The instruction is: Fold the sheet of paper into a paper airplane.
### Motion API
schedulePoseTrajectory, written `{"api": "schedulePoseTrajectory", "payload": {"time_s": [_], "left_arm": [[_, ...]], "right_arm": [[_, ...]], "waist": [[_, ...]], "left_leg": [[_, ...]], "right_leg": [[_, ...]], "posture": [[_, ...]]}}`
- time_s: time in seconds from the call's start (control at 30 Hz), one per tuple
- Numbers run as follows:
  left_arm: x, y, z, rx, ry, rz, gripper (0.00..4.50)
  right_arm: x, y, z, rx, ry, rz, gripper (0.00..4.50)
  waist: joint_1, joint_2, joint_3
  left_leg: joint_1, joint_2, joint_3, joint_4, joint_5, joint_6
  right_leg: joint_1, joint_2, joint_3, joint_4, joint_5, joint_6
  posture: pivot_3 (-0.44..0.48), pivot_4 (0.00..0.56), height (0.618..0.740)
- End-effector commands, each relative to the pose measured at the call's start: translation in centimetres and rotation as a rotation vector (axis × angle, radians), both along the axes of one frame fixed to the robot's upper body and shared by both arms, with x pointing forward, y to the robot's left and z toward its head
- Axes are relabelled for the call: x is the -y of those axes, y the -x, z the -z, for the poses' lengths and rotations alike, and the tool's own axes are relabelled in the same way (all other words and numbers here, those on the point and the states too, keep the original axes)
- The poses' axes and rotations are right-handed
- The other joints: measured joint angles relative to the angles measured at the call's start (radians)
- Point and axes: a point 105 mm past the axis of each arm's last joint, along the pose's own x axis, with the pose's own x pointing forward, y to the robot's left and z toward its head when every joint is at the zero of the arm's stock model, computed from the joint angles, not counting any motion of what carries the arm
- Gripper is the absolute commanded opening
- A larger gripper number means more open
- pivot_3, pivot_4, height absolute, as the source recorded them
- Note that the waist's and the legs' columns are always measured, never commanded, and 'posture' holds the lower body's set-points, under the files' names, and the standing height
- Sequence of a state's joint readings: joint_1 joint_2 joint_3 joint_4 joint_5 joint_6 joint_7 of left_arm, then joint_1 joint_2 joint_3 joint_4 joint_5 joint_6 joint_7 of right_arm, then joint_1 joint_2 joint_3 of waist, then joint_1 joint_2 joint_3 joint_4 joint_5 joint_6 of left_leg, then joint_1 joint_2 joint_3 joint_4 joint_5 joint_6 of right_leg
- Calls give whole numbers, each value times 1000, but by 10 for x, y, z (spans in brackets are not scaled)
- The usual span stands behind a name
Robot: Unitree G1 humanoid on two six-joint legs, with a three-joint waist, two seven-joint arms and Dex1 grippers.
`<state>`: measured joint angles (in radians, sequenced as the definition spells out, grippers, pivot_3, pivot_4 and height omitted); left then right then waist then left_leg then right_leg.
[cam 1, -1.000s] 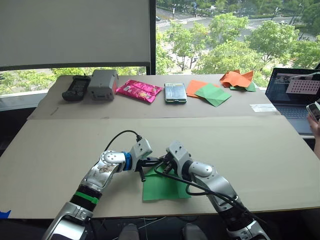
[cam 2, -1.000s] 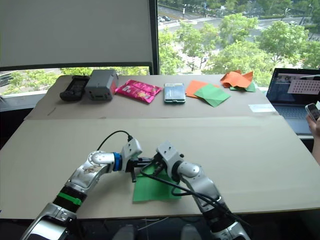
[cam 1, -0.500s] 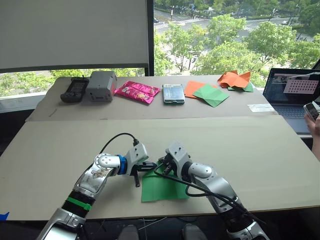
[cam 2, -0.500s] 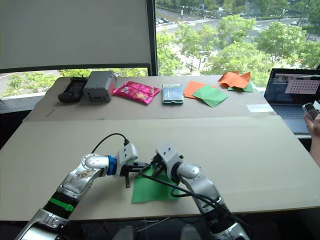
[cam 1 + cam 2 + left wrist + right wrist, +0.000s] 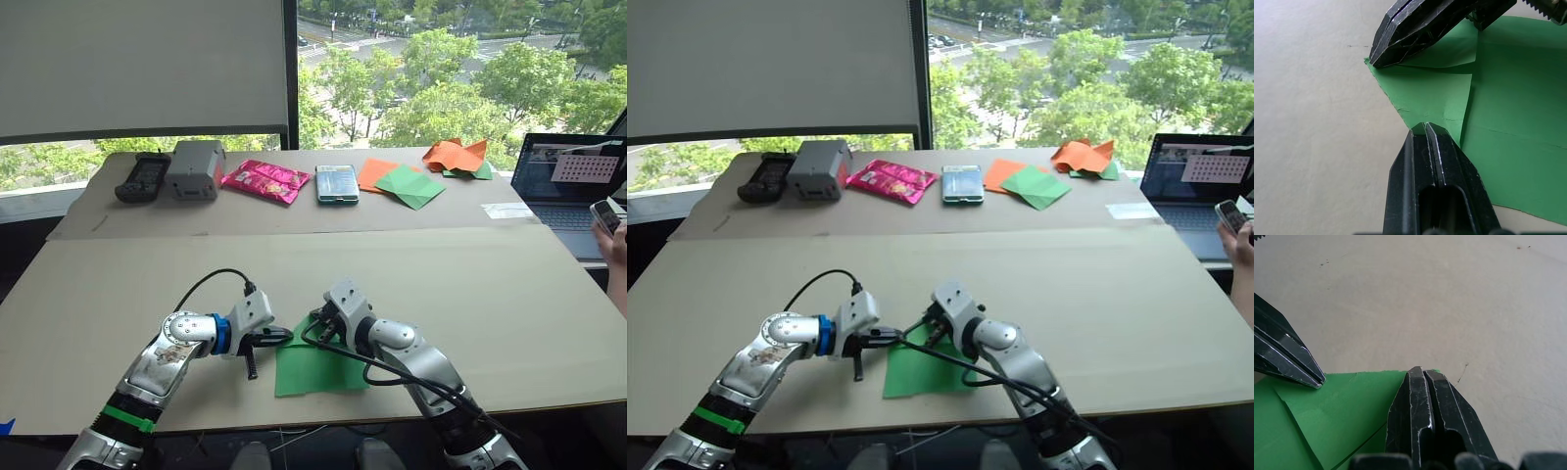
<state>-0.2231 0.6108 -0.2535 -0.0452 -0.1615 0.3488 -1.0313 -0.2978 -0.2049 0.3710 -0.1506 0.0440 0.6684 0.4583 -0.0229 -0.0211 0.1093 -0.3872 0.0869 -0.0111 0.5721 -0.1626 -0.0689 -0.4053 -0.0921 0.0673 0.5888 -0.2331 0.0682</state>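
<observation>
The sheet of paper (image 5: 318, 367), bright green, lies flat near the table's front edge. Both its far corners are folded in to the middle as creased flaps, making a point. My left gripper (image 5: 282, 336) is shut and comes in from the left, its tip resting on the edge of the left flap (image 5: 1425, 129). From the right, my right gripper (image 5: 312, 329) is also shut, with its tip pressed on the paper's far point (image 5: 1422, 373). The two tips sit a short way apart. Neither gripper has paper between its fingers.
Along the back of the table lie a black handset (image 5: 143, 176), grey box (image 5: 194, 166), pink packet (image 5: 265, 180), small clear-lidded plastic case, overlapping orange and dull green sheets (image 5: 402, 182) and a crumpled paper heap (image 5: 456, 157). At the right are a laptop (image 5: 568, 181) and a person's hand (image 5: 612, 230).
My left arm has drawn back to the left, so its tip slid from beside the right gripper to the left flap's edge. The right gripper and the paper stayed put. The camera shifted slightly.
</observation>
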Motion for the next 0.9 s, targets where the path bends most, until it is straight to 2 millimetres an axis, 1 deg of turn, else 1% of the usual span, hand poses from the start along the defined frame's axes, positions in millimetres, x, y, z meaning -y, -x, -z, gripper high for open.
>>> {"api": "schedulePoseTrajectory", "payload": {"time_s": [0.03,0.17,0.27,0.43,0.57,0.63,0.7,0.9], "left_arm": [[-20,16,27,-135,-74,-51,28],[-29,24,26,-150,-77,-68,28],[-32,24,20,-141,-71,-84,28],[-30,9,-5,-77,0,-118,28],[-16,-5,-43,-28,137,-110,28],[-6,-3,-50,-35,186,-68,28],[0,0,-47,-49,192,-39,28],[10,-4,-24,-53,139,-10,28]], "right_arm": [[1,0,4,-21,10,3,0],[1,-1,4,-19,10,2,0],[1,-1,4,-18,9,2,0],[1,-2,4,-17,9,0,0],[0,-3,3,-14,9,-3,0],[0,-4,3,-12,11,-4,0],[1,-4,3,-11,14,-4,0],[3,-6,1,-3,19,0,0]], "waist": [[-2,0,0],[-9,0,0],[-15,1,0],[-19,0,1],[-18,-2,5],[-16,-2,6],[-17,-2,6],[-17,-2,5]], "left_leg": [[0,0,0,0,0,0],[0,0,0,0,0,0],[0,0,0,-1,-1,0],[0,0,0,-1,-1,0],[-2,0,0,-1,-1,0],[-4,0,0,-1,-1,0],[-4,0,0,-1,-1,0],[-3,-1,-1,-1,-1,0]], "right_leg": [[0,0,0,0,0,0],[0,0,0,0,0,0],[-1,0,0,0,0,0],[-1,0,0,-1,0,-1],[-4,0,0,-1,0,-1],[-5,0,0,-1,0,0],[-4,0,0,-1,0,0],[-4,0,0,0,0,0]], "posture": [[0,150,718],[0,150,718],[0,150,718],[0,150,718],[0,150,718],[0,150,718],[0,150,718],[0,150,718]]}}
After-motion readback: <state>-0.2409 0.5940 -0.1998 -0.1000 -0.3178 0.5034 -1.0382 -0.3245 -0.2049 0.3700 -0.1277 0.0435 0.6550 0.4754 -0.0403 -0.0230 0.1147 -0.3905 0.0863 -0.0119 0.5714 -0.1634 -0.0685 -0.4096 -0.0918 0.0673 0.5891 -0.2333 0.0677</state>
